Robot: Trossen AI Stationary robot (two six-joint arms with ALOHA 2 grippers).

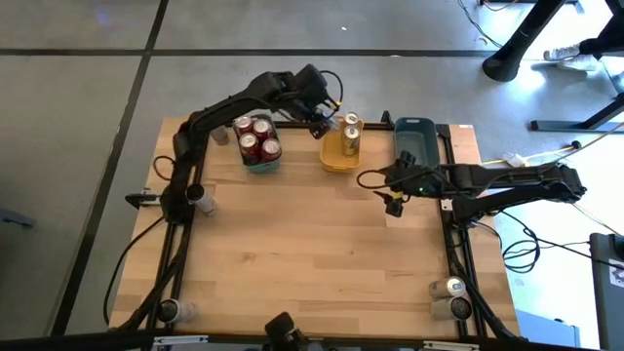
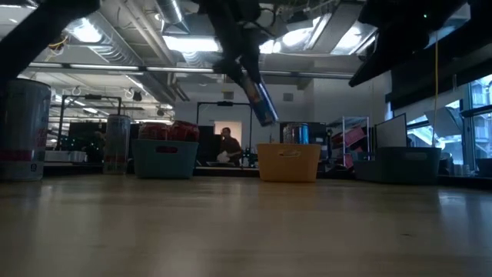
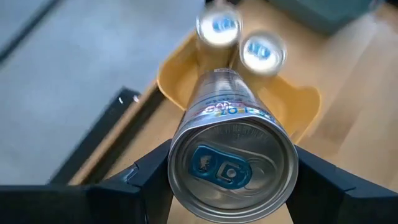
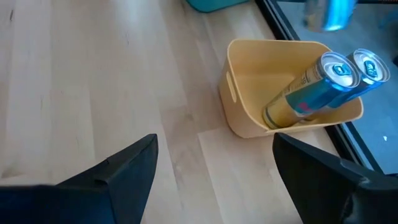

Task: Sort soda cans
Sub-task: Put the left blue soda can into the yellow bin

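Note:
My left gripper (image 1: 322, 124) is over the far side of the table, above the yellow tray (image 1: 331, 161), and is shut on a soda can (image 3: 231, 149) with a silver top. Two gold cans (image 1: 350, 135) stand in the yellow tray, leaning on its far wall. Four red cans (image 1: 258, 138) stand in the teal tray (image 1: 259, 166). My right gripper (image 1: 392, 195) is open and empty, near the table's right side in front of the grey-blue tray (image 1: 414, 136). My left gripper pinches the can's side wall near its top end (image 3: 180, 155), one finger (image 3: 149, 177) on each side. The can is lifted clear above the yellow tray and tilted, as the low view (image 2: 260, 96) shows. Its bottom end points down toward the tray.
Loose cans stand at the table's left edge (image 1: 202, 198), far left (image 1: 220, 135), near left corner (image 1: 169, 310) and near right corner (image 1: 453, 289). The wide wooden middle of the table (image 1: 312, 244) holds nothing.

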